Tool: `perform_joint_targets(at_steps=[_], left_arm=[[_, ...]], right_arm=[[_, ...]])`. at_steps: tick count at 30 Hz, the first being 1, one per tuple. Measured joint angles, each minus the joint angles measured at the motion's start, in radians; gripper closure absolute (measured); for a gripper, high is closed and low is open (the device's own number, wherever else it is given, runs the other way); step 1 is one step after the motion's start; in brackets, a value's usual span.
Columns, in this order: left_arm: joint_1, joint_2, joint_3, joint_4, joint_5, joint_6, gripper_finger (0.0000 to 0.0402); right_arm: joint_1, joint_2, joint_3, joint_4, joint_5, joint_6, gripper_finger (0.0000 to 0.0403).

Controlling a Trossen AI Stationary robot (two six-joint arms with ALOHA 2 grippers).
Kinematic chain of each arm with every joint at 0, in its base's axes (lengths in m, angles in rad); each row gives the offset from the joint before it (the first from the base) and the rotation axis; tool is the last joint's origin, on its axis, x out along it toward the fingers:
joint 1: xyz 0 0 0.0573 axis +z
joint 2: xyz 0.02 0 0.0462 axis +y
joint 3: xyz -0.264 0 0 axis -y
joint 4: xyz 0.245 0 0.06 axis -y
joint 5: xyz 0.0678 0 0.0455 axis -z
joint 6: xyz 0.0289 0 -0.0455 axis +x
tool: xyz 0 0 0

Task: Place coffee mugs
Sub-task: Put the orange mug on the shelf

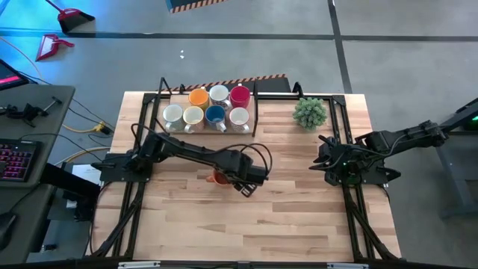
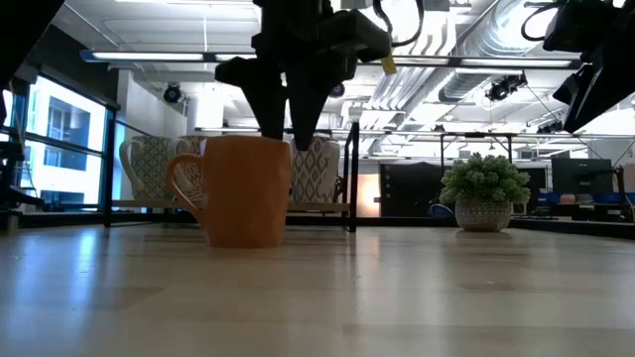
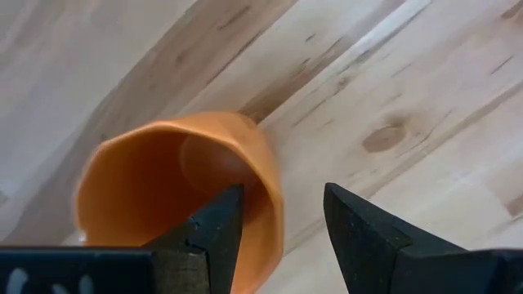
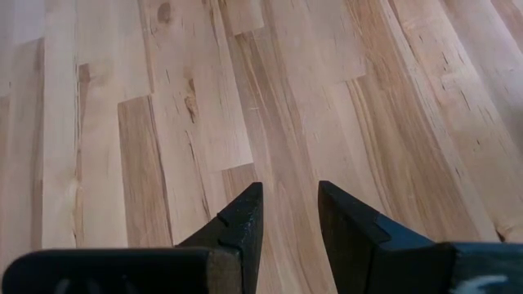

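Left gripper [image 3: 282, 233] stands over the red-orange mug [image 2: 238, 190], jaws parted, one finger inside the mug and one outside, straddling the wall: a rim hold, apparently not yet clenched or just released. The mug sits upright on the table [image 1: 299, 217], just in front of the rack [image 1: 256, 112] holding seven other mugs [image 1: 209, 107]. Right gripper [image 4: 286, 224] waits beside the potted plant [image 1: 310, 113], jaws apart, empty.

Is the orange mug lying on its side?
No, in the low view the orange mug stands upright on the table, its handle out to the side, with the left gripper at its rim.
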Motion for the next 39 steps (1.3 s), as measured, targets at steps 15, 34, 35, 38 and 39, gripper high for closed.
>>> perform_joint_targets(at_steps=[15,34,35,38,39], left_arm=[[0.000,0.004,-0.101,0.049,0.001,-0.009,0.0241],[0.000,0.036,-0.113,0.128,0.016,-0.001,0.0254],[0.000,0.039,-0.113,0.129,0.020,0.001,0.0254],[0.000,0.044,-0.114,0.128,0.032,0.016,0.0257],[0.001,0.047,-0.112,0.128,0.031,0.017,0.0261]], right_arm=[[0.000,0.000,0.000,0.000,0.000,0.000,0.0304],[0.000,0.000,0.000,0.000,0.000,0.000,0.0304],[0.000,0.000,0.000,0.000,0.000,0.000,0.0304],[0.000,0.000,0.000,-0.001,0.000,0.000,0.0304],[0.000,0.000,0.000,-0.002,0.000,0.000,0.0304]])
